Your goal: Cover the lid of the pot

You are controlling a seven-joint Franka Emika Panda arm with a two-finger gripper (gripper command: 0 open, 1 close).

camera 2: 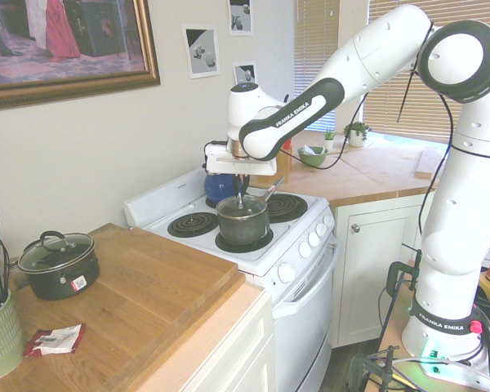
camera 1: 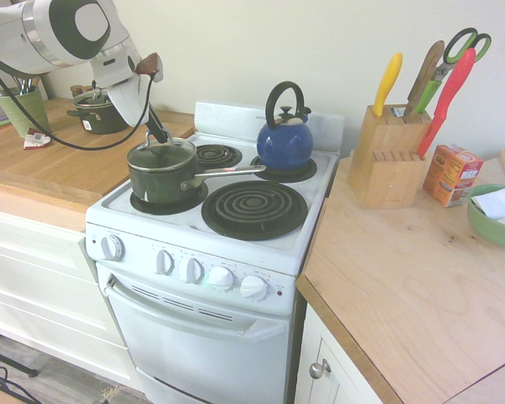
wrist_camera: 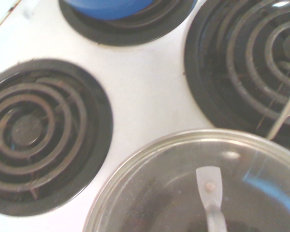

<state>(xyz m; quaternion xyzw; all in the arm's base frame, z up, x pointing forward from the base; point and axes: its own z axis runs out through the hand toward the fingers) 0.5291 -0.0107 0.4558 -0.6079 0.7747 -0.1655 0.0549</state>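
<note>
The dark green pot stands on the stove's front left burner, its long silver handle pointing right. The glass lid with a metal rim lies at the pot's rim; I cannot tell whether it sits fully down. My gripper comes down at a slight slant onto the lid's middle and is shut on its small knob. The second exterior view shows the same: the gripper above the lid and the pot. In the wrist view the lid fills the lower part and the pot's handle shows at the right.
A blue kettle sits on the back right burner. The front right burner and back left burner are bare. A squat dark two-handled pot stands on the wooden counter. A knife block is right of the stove.
</note>
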